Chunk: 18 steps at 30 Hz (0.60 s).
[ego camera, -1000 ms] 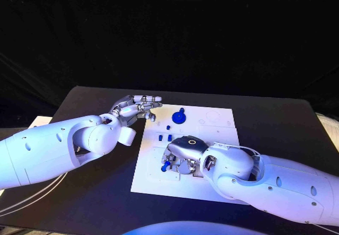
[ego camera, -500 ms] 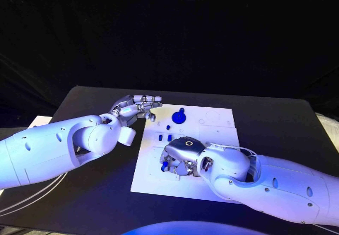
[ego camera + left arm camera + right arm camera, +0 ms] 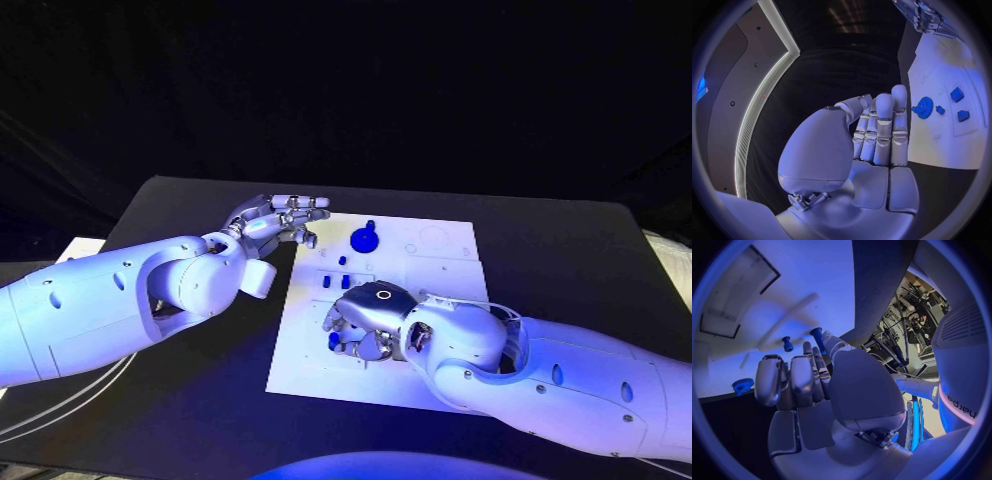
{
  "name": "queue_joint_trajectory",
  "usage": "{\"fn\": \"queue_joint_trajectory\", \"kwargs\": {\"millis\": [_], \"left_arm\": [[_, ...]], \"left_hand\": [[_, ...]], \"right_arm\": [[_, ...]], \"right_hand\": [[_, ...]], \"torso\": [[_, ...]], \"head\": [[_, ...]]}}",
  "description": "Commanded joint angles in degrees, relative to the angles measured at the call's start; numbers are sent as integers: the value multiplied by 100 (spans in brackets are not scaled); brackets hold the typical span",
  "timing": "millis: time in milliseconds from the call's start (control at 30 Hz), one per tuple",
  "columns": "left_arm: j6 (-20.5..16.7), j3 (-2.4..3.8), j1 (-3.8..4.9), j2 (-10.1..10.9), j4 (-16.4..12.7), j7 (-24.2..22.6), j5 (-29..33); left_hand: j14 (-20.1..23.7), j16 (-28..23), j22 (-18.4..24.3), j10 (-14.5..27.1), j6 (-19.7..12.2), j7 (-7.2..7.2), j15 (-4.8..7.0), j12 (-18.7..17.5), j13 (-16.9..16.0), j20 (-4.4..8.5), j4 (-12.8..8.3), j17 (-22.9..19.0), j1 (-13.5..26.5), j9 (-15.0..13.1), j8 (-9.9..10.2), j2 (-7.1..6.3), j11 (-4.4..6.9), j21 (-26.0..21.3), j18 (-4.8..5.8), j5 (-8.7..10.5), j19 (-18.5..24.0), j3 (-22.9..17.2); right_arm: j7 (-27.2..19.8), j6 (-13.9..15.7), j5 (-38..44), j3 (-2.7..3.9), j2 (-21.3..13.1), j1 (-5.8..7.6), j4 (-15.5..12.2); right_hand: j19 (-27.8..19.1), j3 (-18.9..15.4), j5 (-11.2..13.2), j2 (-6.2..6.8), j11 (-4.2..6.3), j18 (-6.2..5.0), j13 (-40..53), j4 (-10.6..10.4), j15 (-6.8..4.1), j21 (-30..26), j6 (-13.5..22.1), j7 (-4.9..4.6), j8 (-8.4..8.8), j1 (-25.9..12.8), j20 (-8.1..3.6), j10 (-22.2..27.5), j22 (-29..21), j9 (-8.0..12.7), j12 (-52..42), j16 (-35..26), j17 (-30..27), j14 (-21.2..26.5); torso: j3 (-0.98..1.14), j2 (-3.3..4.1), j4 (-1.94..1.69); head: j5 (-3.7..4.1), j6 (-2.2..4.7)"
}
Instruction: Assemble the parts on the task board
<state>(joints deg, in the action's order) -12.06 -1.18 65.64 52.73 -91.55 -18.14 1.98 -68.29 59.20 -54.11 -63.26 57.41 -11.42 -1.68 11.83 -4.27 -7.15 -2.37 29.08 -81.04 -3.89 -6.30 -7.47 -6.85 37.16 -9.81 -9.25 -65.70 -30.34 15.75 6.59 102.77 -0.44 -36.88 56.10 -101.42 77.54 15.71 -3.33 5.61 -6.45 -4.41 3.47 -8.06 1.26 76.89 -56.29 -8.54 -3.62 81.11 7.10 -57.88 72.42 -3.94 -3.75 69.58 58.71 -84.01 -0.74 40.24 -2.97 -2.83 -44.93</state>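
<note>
Right wrist view shows right hand (image 3: 811, 385) opening beside a blue peg (image 3: 817, 336).

We see the task board (image 3: 447, 240) lying at the middle of the desk (image 3: 188, 200). On its upper part sits a round part (image 3: 365, 240), with small parts (image 3: 343, 260) just below it. The left robot hand (image 3: 281, 218) hangs beside the board's upper left corner; the right robot hand (image 3: 364, 325) rests over the board's lower middle, a pegged part (image 3: 335, 341) at its fingers.
</note>
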Motion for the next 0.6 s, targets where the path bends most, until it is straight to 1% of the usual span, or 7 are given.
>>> {"fn": "queue_joint_trajectory", "kwargs": {"millis": [33,200,333,433,467,567,600], "left_arm": [[107,4,0,-6,-8,-18,-16],[118,3,-1,0,-3,-12,-16],[126,3,-1,15,-3,-6,-16],[126,3,-1,27,-7,-6,-16],[128,2,-1,30,-8,-5,-16],[132,2,-1,39,-10,-2,-17],[132,1,-1,41,-10,-2,-17]], "left_hand": [[25,-5,-6,49,-24,-1,22,35,7,21,-40,-6,-16,3,-2,-22,-3,12,-66,-29,28,10],[25,-5,-6,49,-24,-1,22,35,7,21,-40,-6,-16,3,-2,-22,-3,12,-66,-29,28,10],[25,-5,-6,49,-24,-1,22,35,7,21,-40,-6,-16,3,-2,-22,-3,12,-66,-29,28,10],[25,-5,-6,49,-24,-1,22,35,7,21,-40,-6,-16,3,-2,-22,-3,12,-66,-29,28,10],[25,-5,-6,49,-24,-1,22,35,7,21,-40,-6,-16,3,-2,-22,-3,12,-66,-29,28,10],[25,-5,-6,49,-24,-1,22,35,7,21,-40,-6,-16,3,-2,-22,-3,12,-66,-29,28,10],[25,-5,-6,49,-24,-1,22,35,7,21,-40,-6,-16,3,-2,-22,-3,12,-66,-29,28,10]], "right_arm": [[21,369,88,-1,-39,-9,-27],[-60,882,53,20,-255,-16,-159],[-202,1281,-320,106,-630,-7,-386],[-297,1476,-951,180,-1022,49,-601],[-311,1514,-1236,197,-1181,86,-676],[-266,1551,-1995,229,-1666,197,-876],[-216,1541,-2164,235,-1821,222,-937]], "right_hand": [[-71,-140,10,74,-62,-42,7,1,58,-91,178,3,11,-27,51,352,-107,17,12,-78,-94,-42],[-107,-345,4,93,-109,-56,21,20,99,-137,348,4,14,5,99,525,-159,16,-43,-119,-176,-21],[-131,-528,14,132,-79,-67,37,11,83,-170,391,-5,5,28,97,385,-196,8,-158,-164,-250,-1],[-126,-663,3,105,-16,-67,44,-13,38,-175,307,-62,-18,44,63,170,-198,-10,-286,-178,-278,0],[-121,-694,-5,82,17,-68,62,-24,13,-172,249,-73,-37,41,46,13,-195,-20,-370,-186,-291,1],[-23,-713,-149,-57,112,-37,179,-95,-64,-76,-104,-104,-183,28,-19,-781,-73,-80,-748,-127,-213,-33],[56,-716,-229,-75,167,-12,232,-121,-105,8,-167,-77,-204,26,-48,-1050,32,-86,-867,-40,-97,-70]], "torso": [[4,-1,1],[5,-3,1],[-3,-12,23],[-7,-16,38],[-9,-23,46],[-18,-38,70],[-22,-43,87]], "head": [[8,7],[40,30],[85,58],[112,81],[129,88],[237,122],[263,128]]}}
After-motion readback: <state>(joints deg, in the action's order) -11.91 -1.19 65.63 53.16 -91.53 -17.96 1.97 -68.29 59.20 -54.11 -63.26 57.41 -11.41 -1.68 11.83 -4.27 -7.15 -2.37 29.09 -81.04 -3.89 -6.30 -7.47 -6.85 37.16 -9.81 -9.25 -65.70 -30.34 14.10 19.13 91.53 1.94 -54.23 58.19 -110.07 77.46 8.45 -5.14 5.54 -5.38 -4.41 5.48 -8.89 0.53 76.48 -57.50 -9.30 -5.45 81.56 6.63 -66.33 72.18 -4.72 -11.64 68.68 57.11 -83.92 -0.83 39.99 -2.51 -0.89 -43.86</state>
